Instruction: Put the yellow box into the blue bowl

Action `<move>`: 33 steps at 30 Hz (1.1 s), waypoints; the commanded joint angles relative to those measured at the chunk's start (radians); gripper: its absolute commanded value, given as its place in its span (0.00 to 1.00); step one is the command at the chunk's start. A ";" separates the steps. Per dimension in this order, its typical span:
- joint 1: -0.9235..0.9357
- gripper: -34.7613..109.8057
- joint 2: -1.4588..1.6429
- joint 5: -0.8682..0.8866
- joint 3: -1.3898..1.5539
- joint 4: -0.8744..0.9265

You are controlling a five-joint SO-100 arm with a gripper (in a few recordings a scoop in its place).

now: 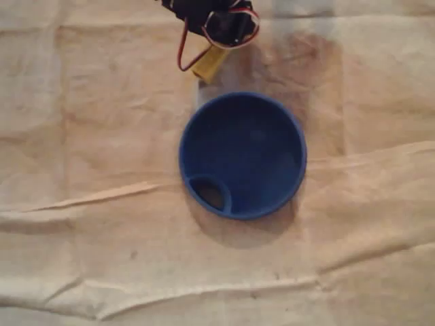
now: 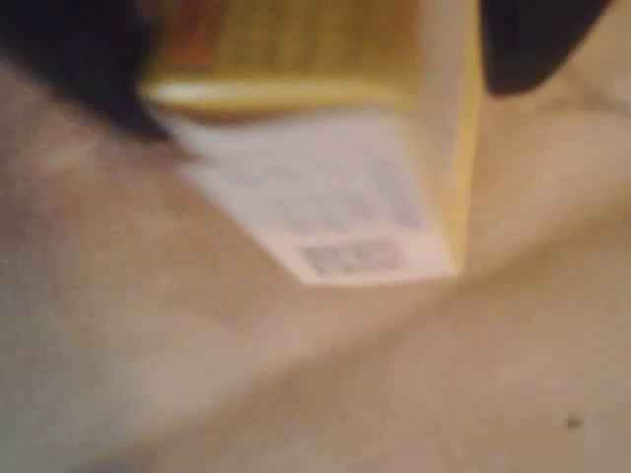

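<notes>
Pinching one yellow box (image 2: 345,197), the jaws press on its two sides; one blue bowl (image 1: 242,155) sits near them.

Creased cloth (image 1: 102,238), smooth plastic bowl (image 1: 204,122), cardboard box (image 2: 345,197).

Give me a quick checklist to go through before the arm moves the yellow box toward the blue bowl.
1. Grip: ok. In the wrist view the yellow box sits in the gripper, with a dark finger on each side.
2. Box above the blue bowl: not ok. In the overhead view it lies outside the upper rim.
3. Room in the bowl: ok. Nothing lies in it.
4. Box lifted off the cloth: cannot tell.
5. Red wire away from the bowl: ok.
</notes>
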 commanded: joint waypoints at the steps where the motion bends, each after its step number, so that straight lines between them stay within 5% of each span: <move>1: 0.011 0.33 0.015 0.015 -0.026 -0.009; 33: 0.072 0.24 0.120 0.015 -0.025 0.009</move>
